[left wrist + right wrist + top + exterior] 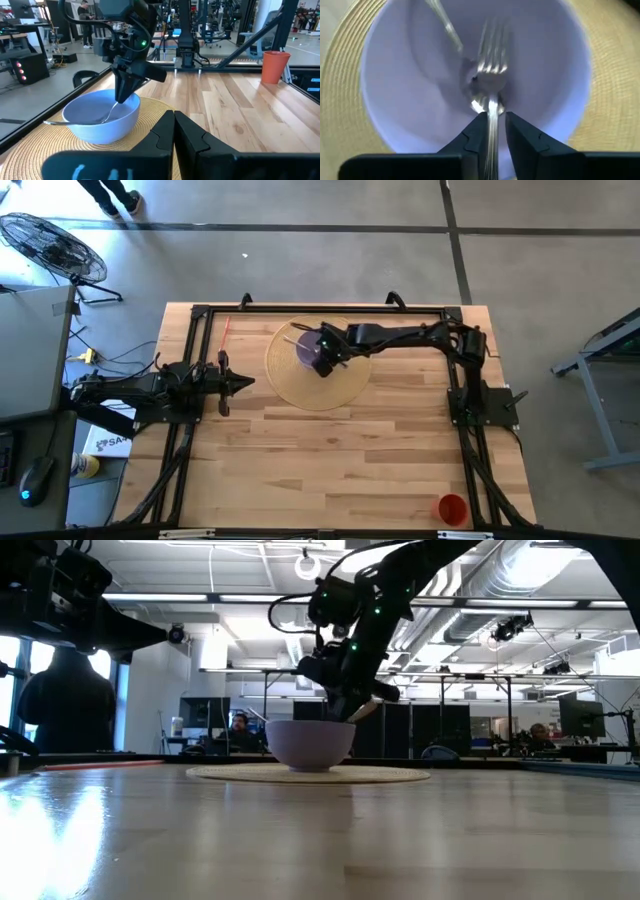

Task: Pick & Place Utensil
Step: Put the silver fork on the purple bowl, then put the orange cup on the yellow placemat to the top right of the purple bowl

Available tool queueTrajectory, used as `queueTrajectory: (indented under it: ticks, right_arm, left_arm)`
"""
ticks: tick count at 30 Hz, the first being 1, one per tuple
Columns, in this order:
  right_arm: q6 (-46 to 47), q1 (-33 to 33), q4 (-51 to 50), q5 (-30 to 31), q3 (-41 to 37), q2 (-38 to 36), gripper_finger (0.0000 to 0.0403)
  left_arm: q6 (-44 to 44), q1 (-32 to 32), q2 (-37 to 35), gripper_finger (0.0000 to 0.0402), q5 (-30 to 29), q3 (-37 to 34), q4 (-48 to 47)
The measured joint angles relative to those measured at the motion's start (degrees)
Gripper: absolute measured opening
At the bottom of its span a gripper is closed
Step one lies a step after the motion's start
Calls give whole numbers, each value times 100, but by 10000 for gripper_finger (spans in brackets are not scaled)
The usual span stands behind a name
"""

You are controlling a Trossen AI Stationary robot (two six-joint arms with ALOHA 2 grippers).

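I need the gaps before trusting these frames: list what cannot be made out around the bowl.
- Fork: the low view hides it behind the bowl wall, and the right pincer covers it in the high view.
- Second utensil: its head is blurred in the right wrist view, so its type is unclear.
- Right pincer: whether the fork tines touch the bowl floor cannot be told.
- Left pincer: its tips are too close to the lens.

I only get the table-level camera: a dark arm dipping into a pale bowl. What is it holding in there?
Observer: The right gripper is pinching a fork, prongs down inside the bowl.
Visitor: Is anything else in the bowl?
Observer: Yes, another metal utensil lies in it, slanting up the bowl's side.
Visitor: And the other arm?
Observer: The left gripper waits closed near the table's left side, apart from the bowl.
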Motion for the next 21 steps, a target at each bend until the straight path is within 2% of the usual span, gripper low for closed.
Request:
queueTrajectory:
  ticks: [5,10,17,21]
  right_arm:
    - [-262,196,45,609,15,-261,88]
    - [-432,549,65,805,20,-637,131]
    - [-928,1709,156,1447,22,-947,187]
    - [-976,2495,229,1444,22,-946,211]
  left_arm:
    - [-1,1,1,1,0,-1,2]
    - [1,1,1,1,2,0,0]
    - [-1,0,1,1,0,0,2]
    - [-1,1,1,1,-1,0,0]
